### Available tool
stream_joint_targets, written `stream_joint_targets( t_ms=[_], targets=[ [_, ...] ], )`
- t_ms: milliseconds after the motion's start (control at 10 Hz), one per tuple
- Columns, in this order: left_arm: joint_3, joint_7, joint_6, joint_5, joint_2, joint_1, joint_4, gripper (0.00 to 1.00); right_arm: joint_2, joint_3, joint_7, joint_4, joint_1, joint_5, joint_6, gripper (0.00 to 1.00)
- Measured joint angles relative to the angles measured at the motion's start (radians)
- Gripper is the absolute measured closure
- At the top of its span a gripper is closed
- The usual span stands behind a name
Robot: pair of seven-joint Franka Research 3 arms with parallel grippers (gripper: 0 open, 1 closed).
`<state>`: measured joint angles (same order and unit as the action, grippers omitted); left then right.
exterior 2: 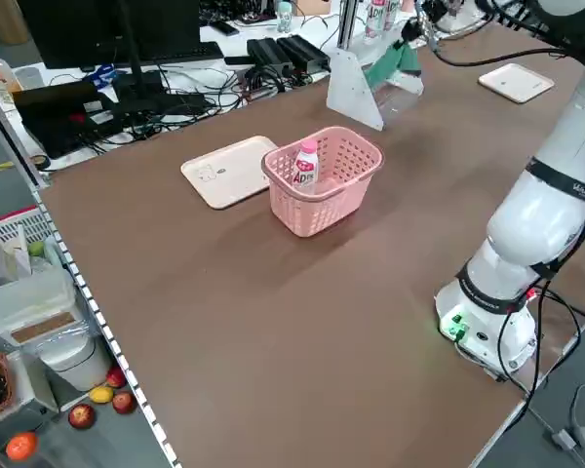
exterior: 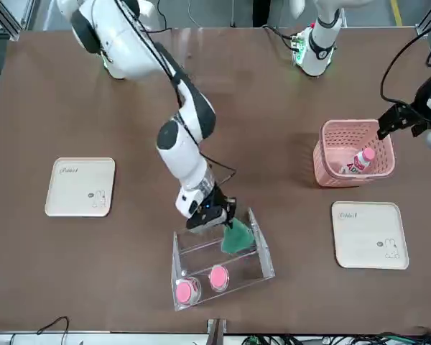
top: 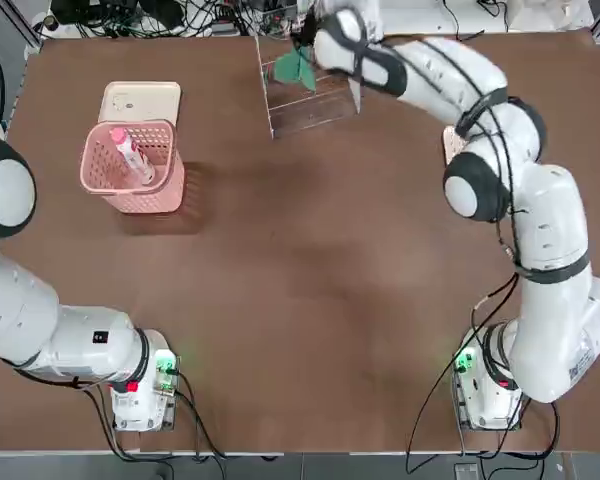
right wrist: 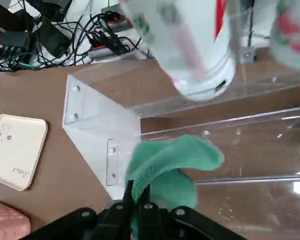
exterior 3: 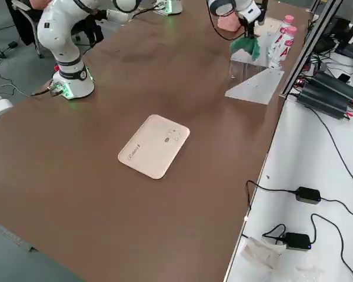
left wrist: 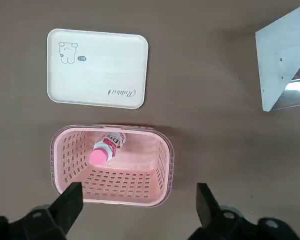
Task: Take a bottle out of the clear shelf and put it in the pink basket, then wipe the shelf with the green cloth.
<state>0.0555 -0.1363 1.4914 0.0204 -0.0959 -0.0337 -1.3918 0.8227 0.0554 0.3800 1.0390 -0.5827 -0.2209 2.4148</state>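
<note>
The brown table fills the top view, cables cluttering its far edge. At upper centre, the clear shelf is half hidden by the right gripper, pinching the soft green cloth. Upper left, the latticed pink basket holds the bottle. The left gripper hangs spread above it.

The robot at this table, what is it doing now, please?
The right gripper is shut on the green cloth and holds it at the clear shelf, so the wiping step is under way. Two bottles remain in the shelf. One bottle already lies in the pink basket, beside a cream tray. The left gripper hangs open above the basket and holds nothing.
</note>
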Motion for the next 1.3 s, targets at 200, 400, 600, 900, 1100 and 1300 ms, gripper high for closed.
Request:
stream_joint_targets(
  t_ms=[200,400,600,900,1100,1300],
  targets=[
    [0.000,0.000,0.000,0.000,0.000,0.000,0.000,0.00,-0.070,0.002,-0.010,0.003,0.012,-0.010,-0.092,0.95],
    [0.000,0.000,0.000,0.000,0.000,0.000,0.000,0.00,-0.075,0.005,-0.059,0.053,0.009,-0.010,-0.089,0.95],
    [0.000,0.000,0.001,0.000,0.000,0.000,-0.001,0.00,-0.063,0.006,-0.127,0.156,0.004,-0.009,-0.004,0.95],
    [0.000,0.000,0.001,0.000,0.000,0.000,-0.001,0.00,-0.057,0.006,-0.159,0.250,-0.005,0.023,0.141,0.95],
    [0.000,0.000,0.001,0.000,0.000,0.000,-0.001,0.00,-0.056,0.006,-0.182,0.321,-0.008,0.042,0.264,0.95],
    [0.000,0.000,0.001,0.000,0.000,0.000,-0.001,0.00,-0.056,0.007,-0.191,0.393,-0.024,0.043,0.396,0.95]
  ],
)
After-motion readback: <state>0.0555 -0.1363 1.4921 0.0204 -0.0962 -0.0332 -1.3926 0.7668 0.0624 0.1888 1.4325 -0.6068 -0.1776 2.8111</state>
